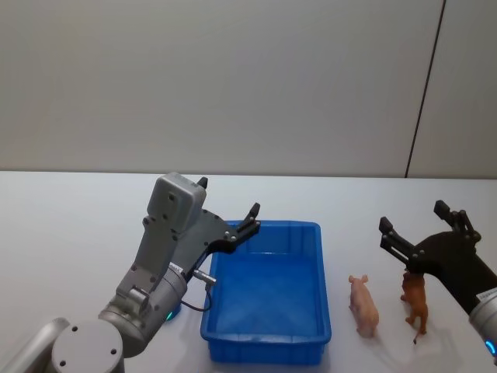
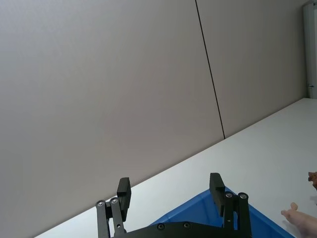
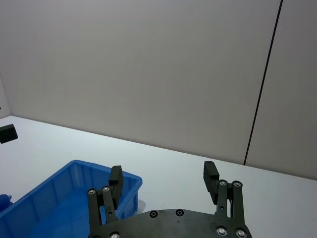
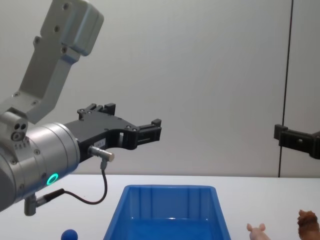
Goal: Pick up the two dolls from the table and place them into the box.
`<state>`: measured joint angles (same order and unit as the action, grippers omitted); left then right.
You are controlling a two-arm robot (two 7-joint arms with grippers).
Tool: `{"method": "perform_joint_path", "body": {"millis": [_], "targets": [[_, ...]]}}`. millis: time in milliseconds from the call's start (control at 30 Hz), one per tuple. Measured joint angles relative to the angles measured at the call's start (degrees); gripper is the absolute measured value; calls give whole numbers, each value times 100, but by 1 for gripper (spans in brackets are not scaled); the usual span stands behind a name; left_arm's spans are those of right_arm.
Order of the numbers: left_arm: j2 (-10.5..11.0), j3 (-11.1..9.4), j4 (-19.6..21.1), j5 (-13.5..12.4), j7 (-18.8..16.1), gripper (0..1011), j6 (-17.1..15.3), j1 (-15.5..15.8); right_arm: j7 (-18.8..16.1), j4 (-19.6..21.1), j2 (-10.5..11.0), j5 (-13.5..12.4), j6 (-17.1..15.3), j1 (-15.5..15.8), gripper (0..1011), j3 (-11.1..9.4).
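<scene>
The blue box (image 1: 268, 342) sits mid-table with nothing inside. A pale pink doll (image 1: 363, 305) stands on the white table (image 1: 70, 225) just right of the box. A reddish-brown doll (image 1: 415, 299) stands right of the pink one. My left gripper (image 1: 229, 198) hovers open and holds nothing over the box's far left corner. My right gripper (image 1: 413, 217) is open above the brown doll, apart from it. The left wrist view shows the left gripper (image 2: 170, 188), the box rim (image 2: 208, 210) and the pink doll (image 2: 302, 220). The chest view shows the box (image 4: 170, 210) and both dolls (image 4: 257, 231).
A small blue ball (image 4: 69, 234) lies on the table left of the box, beneath my left arm. A plain grey wall with a dark vertical seam (image 1: 425, 89) stands behind the table. Bare tabletop stretches to the far left and behind the box.
</scene>
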<state>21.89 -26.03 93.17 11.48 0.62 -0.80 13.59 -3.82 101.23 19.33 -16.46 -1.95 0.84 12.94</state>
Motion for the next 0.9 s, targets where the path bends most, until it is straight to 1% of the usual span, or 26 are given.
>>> {"method": "perform_joint_path", "body": {"millis": [900], "targets": [[0, 0, 0, 0, 0, 1001, 0, 0, 0, 0, 0, 0, 0, 0, 1001, 0]]}}
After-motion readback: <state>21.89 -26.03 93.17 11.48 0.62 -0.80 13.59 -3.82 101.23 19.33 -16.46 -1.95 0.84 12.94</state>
